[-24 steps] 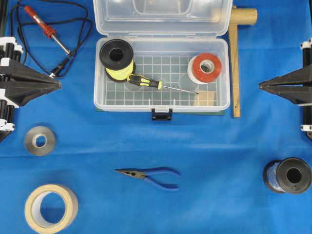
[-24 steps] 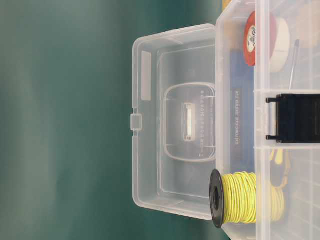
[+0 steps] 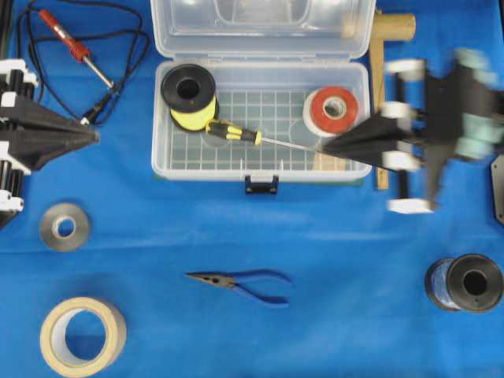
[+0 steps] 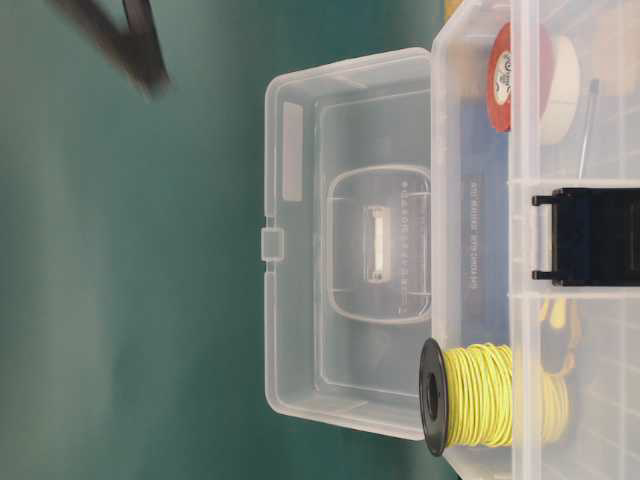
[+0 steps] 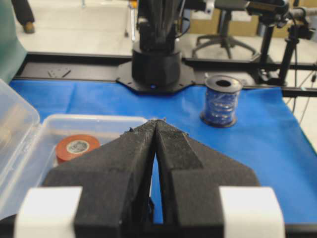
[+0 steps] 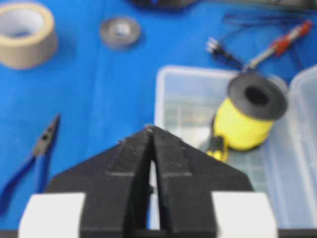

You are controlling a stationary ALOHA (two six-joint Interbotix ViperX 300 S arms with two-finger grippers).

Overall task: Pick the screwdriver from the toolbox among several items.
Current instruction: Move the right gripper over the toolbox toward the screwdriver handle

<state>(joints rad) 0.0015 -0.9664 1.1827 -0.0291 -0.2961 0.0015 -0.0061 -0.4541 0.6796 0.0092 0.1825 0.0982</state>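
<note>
Right arm (image 3: 441, 130) motion-blurred in overhead view; its end effector (image 3: 327, 147) tip covers the screwdriver (image 3: 236, 132) shaft end. Table-level view: toolbox (image 4: 480, 120) cut off at right edge, screwdriver partly hidden behind black latch (image 4: 590, 237), a dark blurred shape top left. Right wrist view soft; end effector (image 6: 150, 130) hides most of the yellow-black handle.

You find no legible text: the toolbox (image 4: 380, 245) lid embossing and red tape roll (image 4: 520, 78) label are too small to read.
</note>
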